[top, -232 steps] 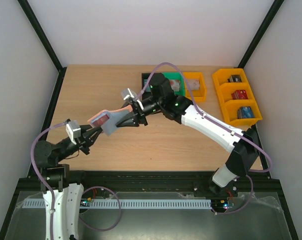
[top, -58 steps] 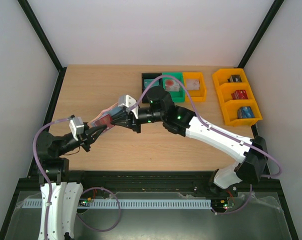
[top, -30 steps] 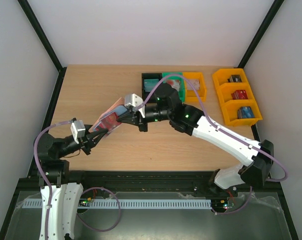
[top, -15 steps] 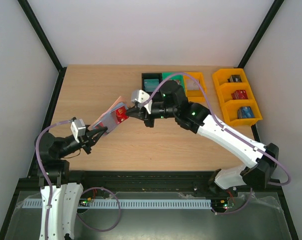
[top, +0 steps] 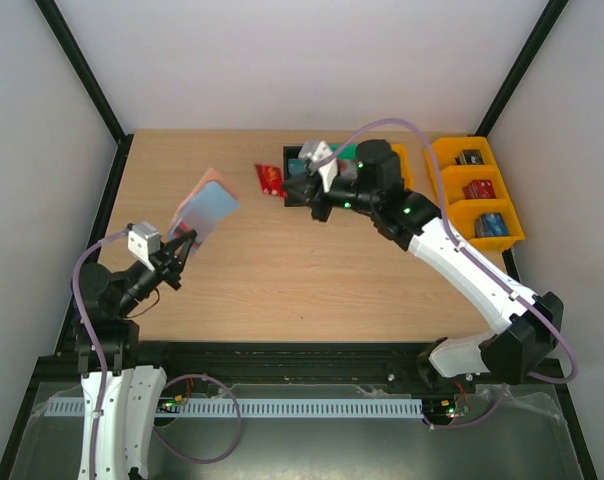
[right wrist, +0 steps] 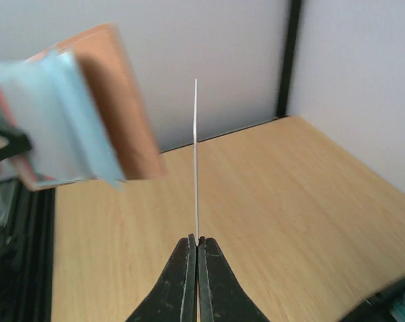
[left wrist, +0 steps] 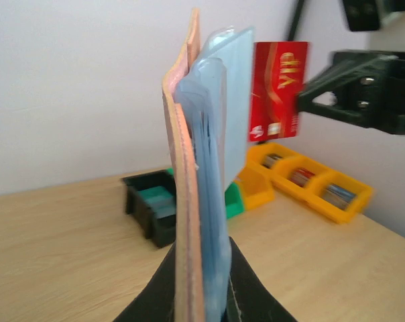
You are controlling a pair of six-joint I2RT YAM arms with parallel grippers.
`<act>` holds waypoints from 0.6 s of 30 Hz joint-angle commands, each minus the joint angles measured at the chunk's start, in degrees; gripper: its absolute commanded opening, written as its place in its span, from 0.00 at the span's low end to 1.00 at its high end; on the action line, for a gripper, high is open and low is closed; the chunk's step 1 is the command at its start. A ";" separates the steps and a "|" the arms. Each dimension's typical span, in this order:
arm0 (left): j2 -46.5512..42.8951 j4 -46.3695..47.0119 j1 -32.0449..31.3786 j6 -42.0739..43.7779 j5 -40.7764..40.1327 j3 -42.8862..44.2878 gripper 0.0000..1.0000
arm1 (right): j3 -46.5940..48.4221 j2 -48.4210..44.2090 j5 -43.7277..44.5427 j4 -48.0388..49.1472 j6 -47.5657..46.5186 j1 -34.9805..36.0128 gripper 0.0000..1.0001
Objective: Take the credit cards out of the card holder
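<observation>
Right wrist: right gripper (right wrist: 197, 240) pinches card (right wrist: 196, 154), probably red.

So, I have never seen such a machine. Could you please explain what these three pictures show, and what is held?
These are two robot arms bolted at the near edge of a table. One picture looks down from above; the other two come from a small camera on each wrist. The left fingers are shut on a pinkish-tan card holder with blue-grey pockets, held above the table. The right fingers pinch a red card, clear of the holder. At the back stand small plastic bins, and a yellow tray holds small blocks.
</observation>
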 commanded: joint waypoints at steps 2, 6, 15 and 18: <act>-1.23 -1.29 0.98 -6.95 -17.99 -2.26 0.02 | -2.04 0.19 -0.09 15.53 22.40 -7.14 0.02; -0.66 -1.89 1.73 -14.33 -22.67 -6.70 0.02 | -2.23 1.05 8.69 17.67 28.86 -9.57 0.02; -2.75 -0.32 1.94 -18.17 -25.76 -11.30 0.02 | -5.41 -1.27 27.46 20.05 39.38 -12.48 0.02; -2.79 1.49 1.95 -17.70 -27.77 -11.90 0.02 | -7.39 -3.02 33.36 20.74 45.02 -13.54 0.02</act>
